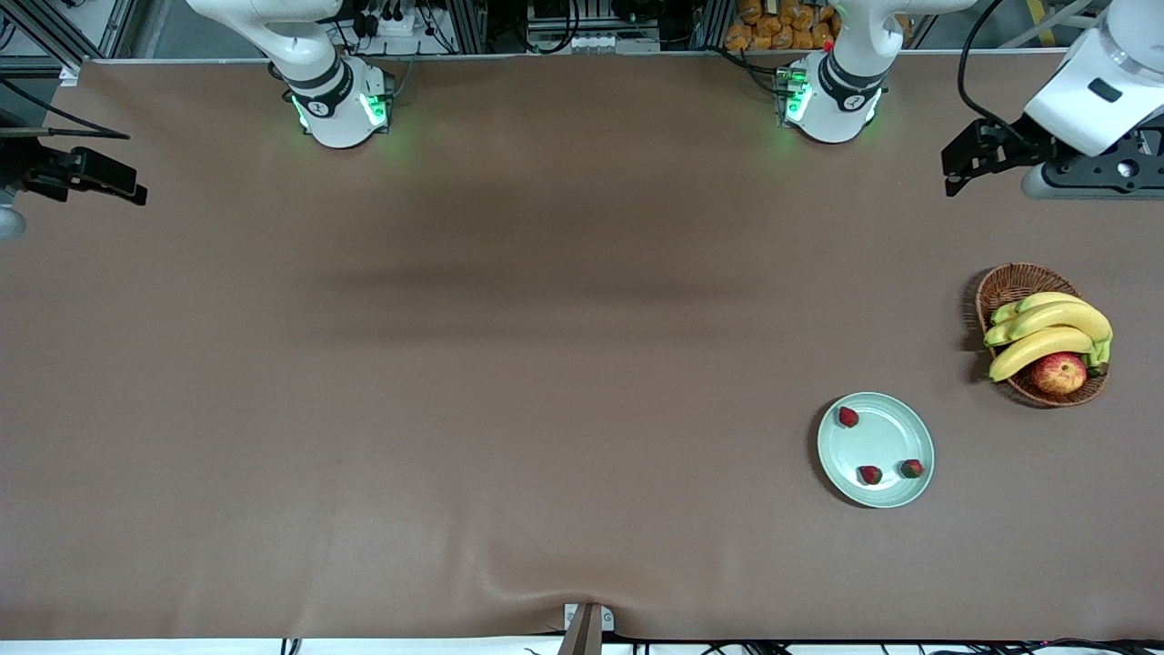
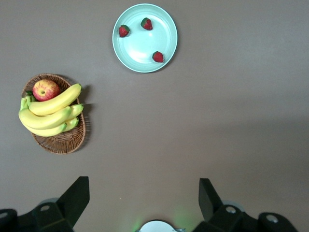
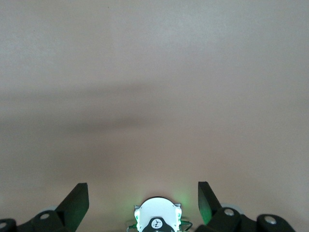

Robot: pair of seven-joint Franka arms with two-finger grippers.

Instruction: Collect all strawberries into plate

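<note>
All three strawberries (image 1: pixel 847 417) (image 1: pixel 870 474) (image 1: pixel 911 468) lie inside the pale mint plate (image 1: pixel 896 437) toward the left arm's end of the brown worktop (image 1: pixel 509 382), one by the rim nearer the robots and two side by side close to the rim nearer the front camera. None is visible loose on the cloth, so the collecting looks finished.

The left gripper (image 1: pixel 966 164) hangs high over the worktop's edge at its own arm's end, jaws wide and holding nothing, its wrist camera looking down on plate and fruit alike. The right gripper (image 1: pixel 95 177) waits over the bare cloth at the right arm's end, its jaws likewise spread wide and empty. Both seem drawn well back, as if to leave the plate unobstructed.

Beside the plate and a little farther from the front camera, a wicker basket (image 1: pixel 1014 284) keeps its bananas (image 1: pixel 1055 326) and a red-yellow apple (image 1: pixel 1058 373); these look like bystanders to the job rather than part of it.
</note>
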